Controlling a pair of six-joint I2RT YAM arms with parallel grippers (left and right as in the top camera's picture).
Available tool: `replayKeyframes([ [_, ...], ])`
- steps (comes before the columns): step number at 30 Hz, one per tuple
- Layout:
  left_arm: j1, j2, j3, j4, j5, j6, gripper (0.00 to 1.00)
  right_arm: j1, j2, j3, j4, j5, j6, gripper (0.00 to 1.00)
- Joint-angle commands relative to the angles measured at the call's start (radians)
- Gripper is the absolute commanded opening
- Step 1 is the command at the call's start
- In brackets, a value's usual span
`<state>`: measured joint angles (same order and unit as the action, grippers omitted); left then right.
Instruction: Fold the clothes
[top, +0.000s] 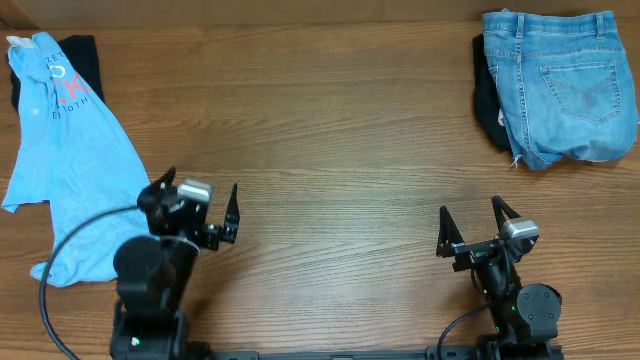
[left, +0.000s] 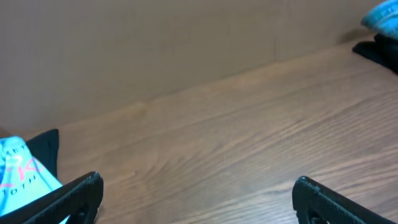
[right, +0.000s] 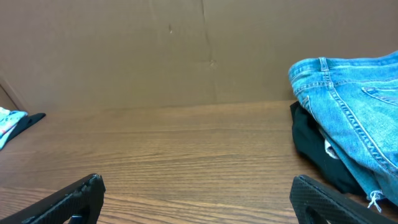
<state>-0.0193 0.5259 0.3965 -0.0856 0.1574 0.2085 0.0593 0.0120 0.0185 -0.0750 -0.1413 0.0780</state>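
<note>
Light-blue denim jeans lie folded at the table's far right corner, on top of a black garment. In the right wrist view the jeans and the black garment sit ahead to the right. A pale-blue printed T-shirt is spread unfolded along the left edge, with another black garment under its top. My left gripper stands open just right of the T-shirt, holding nothing. My right gripper is open over bare wood near the front, well short of the jeans.
The wooden table stretches between the two piles. A brown cardboard wall stands behind its far edge. In the left wrist view the T-shirt shows at the lower left.
</note>
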Motion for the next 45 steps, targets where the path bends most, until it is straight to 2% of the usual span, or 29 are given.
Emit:
replayKeyframes([
  [1, 0.043, -0.122, -0.123, 0.045, 0.033, -0.014, 1.00, -0.002, -0.008, -0.011, 0.005, 0.006, 0.000, 1.00],
  [9, 0.080, -0.374, -0.309, 0.095, 0.053, -0.015, 1.00, -0.002, -0.008, -0.011, 0.005, 0.006, 0.000, 1.00],
  [17, 0.080, -0.513, -0.392, 0.090, 0.048, -0.014, 1.00, -0.002, -0.008, -0.011, 0.005, 0.006, 0.000, 1.00],
  [28, 0.080, -0.523, -0.392, 0.021, 0.020, -0.019, 1.00, -0.002, -0.008, -0.011, 0.005, 0.006, 0.000, 1.00],
  [30, 0.080, -0.523, -0.392, 0.019, 0.006, -0.090, 1.00, -0.002, -0.008, -0.011, 0.005, 0.006, 0.000, 1.00],
  [33, 0.080, -0.523, -0.392, 0.019, 0.008, -0.126, 1.00, -0.002, -0.008, -0.011, 0.005, 0.006, 0.000, 1.00],
  [45, 0.080, -0.521, -0.392, 0.024, 0.018, -0.127, 1.00, -0.002, -0.008, -0.011, 0.005, 0.006, 0.000, 1.00],
])
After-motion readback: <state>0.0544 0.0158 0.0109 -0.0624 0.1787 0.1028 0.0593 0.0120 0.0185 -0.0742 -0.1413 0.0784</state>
